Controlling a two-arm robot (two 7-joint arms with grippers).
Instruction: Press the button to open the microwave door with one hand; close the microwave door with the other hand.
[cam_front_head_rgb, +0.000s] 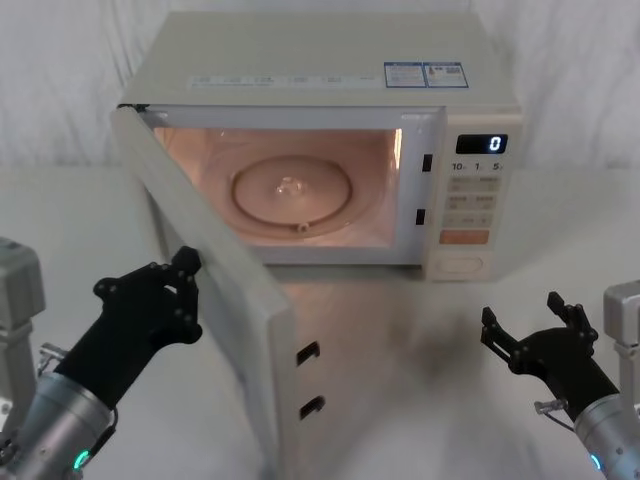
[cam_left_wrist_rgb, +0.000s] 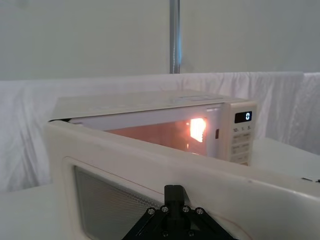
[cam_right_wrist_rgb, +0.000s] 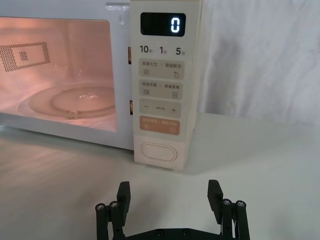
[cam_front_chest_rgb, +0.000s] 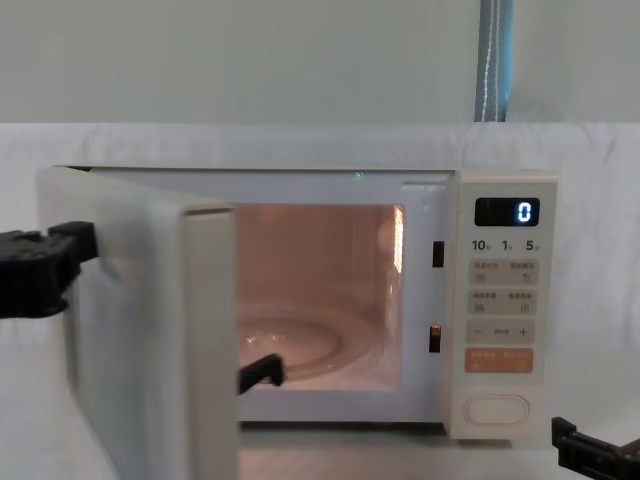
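door swung open, hinged at microwave's left | stiff, light, swings easy; push outer face nr free edge | L gripper closed-up at outer face | R gripper spread, low, clear of button

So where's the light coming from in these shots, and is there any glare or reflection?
Head view: the microwave cavity glows warm orange, spilling a pinkish reflection onto the table in front. Left wrist view: the cavity lamp flares to a bright blown-out patch behind the microwave door. Right wrist view: the display glows white, the button evenly lit.
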